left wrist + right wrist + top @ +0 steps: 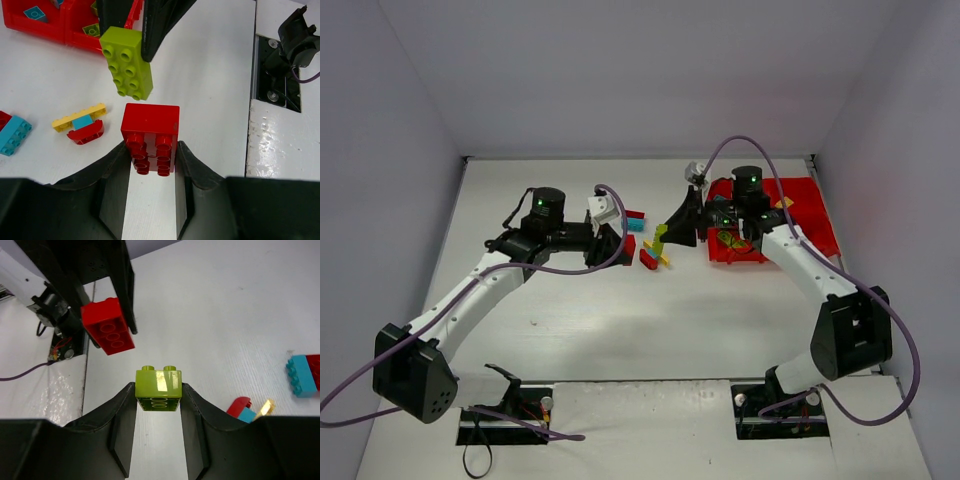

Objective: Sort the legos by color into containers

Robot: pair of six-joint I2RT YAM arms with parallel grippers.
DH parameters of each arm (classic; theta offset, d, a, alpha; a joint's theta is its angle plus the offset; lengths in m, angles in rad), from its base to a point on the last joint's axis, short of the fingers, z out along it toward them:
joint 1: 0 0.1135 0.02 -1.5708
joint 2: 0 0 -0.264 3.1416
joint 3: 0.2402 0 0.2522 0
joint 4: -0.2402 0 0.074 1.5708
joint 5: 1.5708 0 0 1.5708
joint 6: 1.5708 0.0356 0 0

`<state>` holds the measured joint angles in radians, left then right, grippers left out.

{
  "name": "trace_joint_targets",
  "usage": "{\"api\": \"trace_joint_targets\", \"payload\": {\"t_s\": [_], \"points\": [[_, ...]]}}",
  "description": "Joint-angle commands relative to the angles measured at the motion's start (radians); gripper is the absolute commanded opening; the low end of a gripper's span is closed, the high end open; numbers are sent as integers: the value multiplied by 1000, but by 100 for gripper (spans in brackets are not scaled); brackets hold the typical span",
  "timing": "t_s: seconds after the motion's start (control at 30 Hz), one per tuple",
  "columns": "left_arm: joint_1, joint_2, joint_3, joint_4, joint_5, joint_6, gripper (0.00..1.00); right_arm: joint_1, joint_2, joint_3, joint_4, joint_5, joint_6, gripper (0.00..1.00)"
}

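- The left end effector is clamped on a red brick, with one finger pressed against each opposite side of it
- The right end effector is clamped the same way on a lime green brick, whose two visible studs point away from the wrist camera
- The two held bricks are close to each other but not touching, about midway between the left and right edges of the tabletop and just left of the red tray
- The red tray lies near the far right corner of the tabletop; in the left wrist view, one compartment holds a cyan piece and the next one holds a lime piece
- Loose beside the held bricks, on the side toward the near edge, lies a yellow plate carrying a small cyan bit, and it touches a red arch
- Toward the far edge, a cyan brick lies against another red piece
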<state>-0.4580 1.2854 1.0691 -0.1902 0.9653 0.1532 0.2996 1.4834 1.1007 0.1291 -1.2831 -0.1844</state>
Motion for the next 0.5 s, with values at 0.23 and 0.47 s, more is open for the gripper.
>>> {"api": "trace_joint_targets", "payload": {"t_s": [0.23,0.47], "points": [[4,-31,31,52,-148,-32,0,-65,-100,13,1,551,108,0],[4,-28,45,26,-280,-47,0,-66,-106,31,-94,892,161,0]]}}
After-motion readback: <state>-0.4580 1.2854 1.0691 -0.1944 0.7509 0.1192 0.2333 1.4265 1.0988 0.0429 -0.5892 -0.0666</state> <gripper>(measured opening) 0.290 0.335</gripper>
